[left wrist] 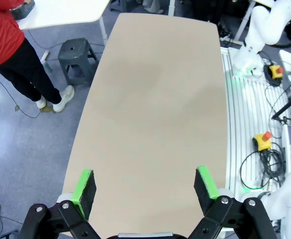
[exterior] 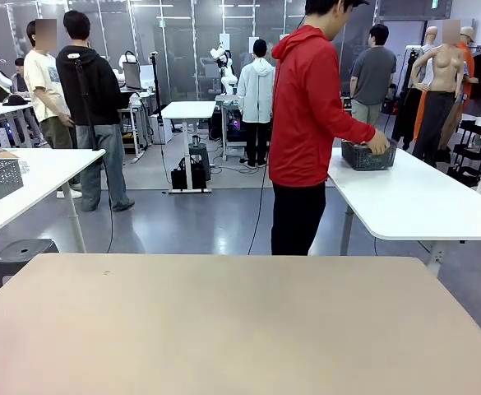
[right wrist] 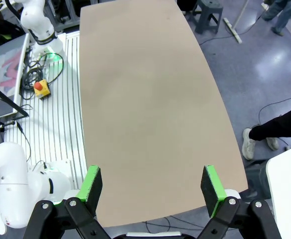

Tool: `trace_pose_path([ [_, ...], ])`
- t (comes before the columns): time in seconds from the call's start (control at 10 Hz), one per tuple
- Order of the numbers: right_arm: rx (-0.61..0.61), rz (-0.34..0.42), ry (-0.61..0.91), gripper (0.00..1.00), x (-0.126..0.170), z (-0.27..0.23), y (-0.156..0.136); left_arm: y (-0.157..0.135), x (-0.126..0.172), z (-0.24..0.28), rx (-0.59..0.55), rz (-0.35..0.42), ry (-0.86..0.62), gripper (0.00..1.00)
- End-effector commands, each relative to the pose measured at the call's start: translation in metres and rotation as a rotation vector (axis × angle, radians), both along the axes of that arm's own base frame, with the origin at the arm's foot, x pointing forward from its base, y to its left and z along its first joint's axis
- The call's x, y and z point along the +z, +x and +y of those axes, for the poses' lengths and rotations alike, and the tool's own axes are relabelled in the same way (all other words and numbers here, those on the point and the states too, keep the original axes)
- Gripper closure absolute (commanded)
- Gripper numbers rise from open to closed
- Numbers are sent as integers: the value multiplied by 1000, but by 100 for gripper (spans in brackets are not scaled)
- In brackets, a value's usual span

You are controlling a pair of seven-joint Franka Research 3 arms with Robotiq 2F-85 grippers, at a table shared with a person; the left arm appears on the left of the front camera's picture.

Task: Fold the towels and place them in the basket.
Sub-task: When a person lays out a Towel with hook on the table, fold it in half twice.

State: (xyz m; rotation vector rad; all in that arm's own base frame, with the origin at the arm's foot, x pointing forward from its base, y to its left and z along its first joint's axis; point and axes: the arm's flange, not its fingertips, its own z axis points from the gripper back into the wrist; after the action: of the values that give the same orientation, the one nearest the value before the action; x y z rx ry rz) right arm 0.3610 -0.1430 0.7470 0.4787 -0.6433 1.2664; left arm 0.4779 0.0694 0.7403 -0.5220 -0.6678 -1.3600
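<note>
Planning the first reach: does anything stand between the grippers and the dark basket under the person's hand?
Nothing on the tan table blocks them, but the basket sits on a separate white table across open floor, with the hand on its rim. The left gripper and right gripper hang open over the tan table.

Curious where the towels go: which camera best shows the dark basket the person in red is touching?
The front view: the dark mesh basket sits on the white table under the person's hand. The left wrist view catches a dark sliver at its top edge, likely that basket. The right wrist view faces the beige table.
</note>
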Motion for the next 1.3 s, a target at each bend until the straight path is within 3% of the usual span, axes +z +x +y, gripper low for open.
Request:
trace_pose_path([
  [0.0,12,-9,8,0,1,0,-1,-1,0,-1,1,-3,2,0],
  [0.8,12,-9,8,0,1,0,-1,0,0,0,0,0,0,0],
  [1.2,12,-9,8,0,1,0,-1,-4,4,-7,-41,-61,64,0],
])
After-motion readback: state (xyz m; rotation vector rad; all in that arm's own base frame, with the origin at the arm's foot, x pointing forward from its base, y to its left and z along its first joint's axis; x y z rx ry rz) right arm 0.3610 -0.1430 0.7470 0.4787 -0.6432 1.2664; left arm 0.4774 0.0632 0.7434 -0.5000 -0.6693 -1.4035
